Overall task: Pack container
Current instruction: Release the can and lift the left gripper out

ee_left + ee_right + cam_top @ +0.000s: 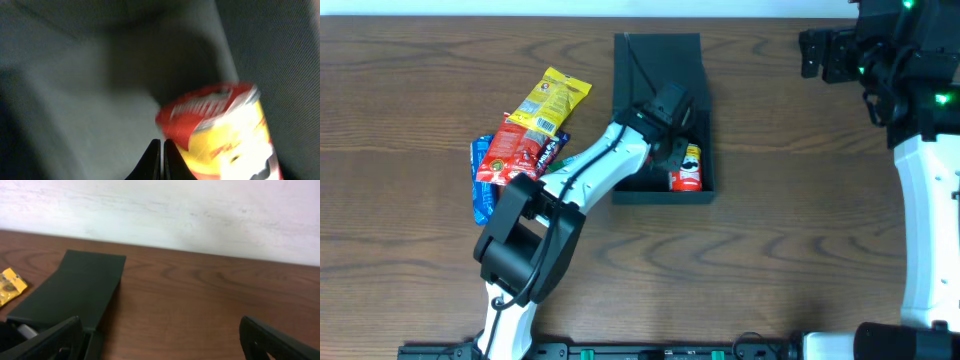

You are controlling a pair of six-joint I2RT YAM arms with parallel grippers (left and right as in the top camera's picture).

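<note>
The black container (pixel 632 195) sits open at the table's centre, its flap lid (pixel 660 55) raised at the far side; the lid also shows in the right wrist view (pixel 70 292). A small red and yellow chips can (pixel 688 168) lies inside at the front right, blurred in the left wrist view (pixel 225 130). My left gripper (pixel 672 140) reaches into the container; its fingers (pixel 161 159) are shut with nothing between them, just left of the can. My right gripper (pixel 160 340) is open and empty, held high at the far right of the table.
Several snack packs lie left of the container: a yellow one (pixel 553 100), a red one (pixel 515 150) and a blue one (pixel 480 180). The right arm's base and body (pixel 920 200) stand along the right edge.
</note>
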